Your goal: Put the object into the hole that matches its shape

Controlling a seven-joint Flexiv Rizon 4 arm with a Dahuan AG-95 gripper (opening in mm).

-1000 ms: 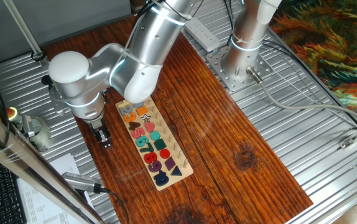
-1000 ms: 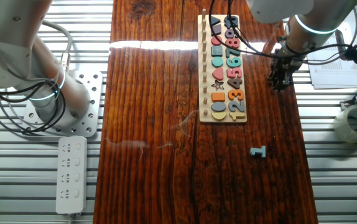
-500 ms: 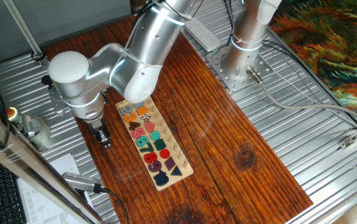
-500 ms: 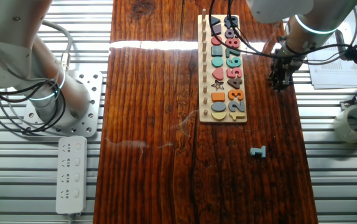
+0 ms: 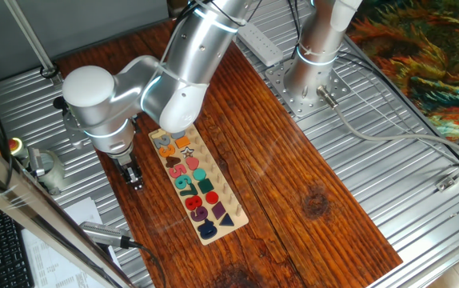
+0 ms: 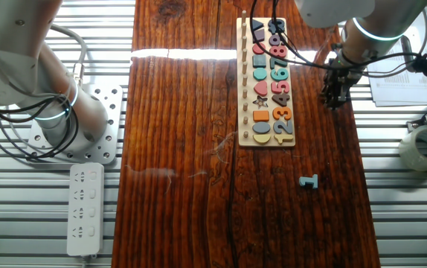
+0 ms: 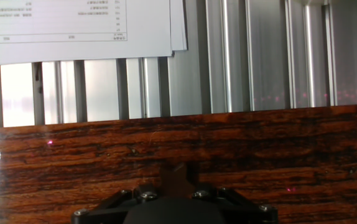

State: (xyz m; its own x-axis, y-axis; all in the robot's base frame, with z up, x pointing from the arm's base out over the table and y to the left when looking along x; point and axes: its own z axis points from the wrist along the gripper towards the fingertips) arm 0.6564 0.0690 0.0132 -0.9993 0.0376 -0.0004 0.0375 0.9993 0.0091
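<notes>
**End effector low at the counter's edge, star hole unfilled**

The arm reaches down from its silver elbow, wrist vertical, so that the end effector points at the wooden counter near its edge, beside the puzzle board but apart from it. Nothing differs from the frames a second and half a second ago: arm, board and loose pieces sit exactly as before.

In the hand view the dark fingers appear drawn close together at the bottom of the frame, yet whether they grip anything cannot be told. A brown star can be seen at the fingertips in that view. The star-shaped hole shows its whitish bottom in the board's shape row. A small blue piece lies alone on the counter, well away from the board. Printed paper rests on the metal slats beyond the counter.
</notes>
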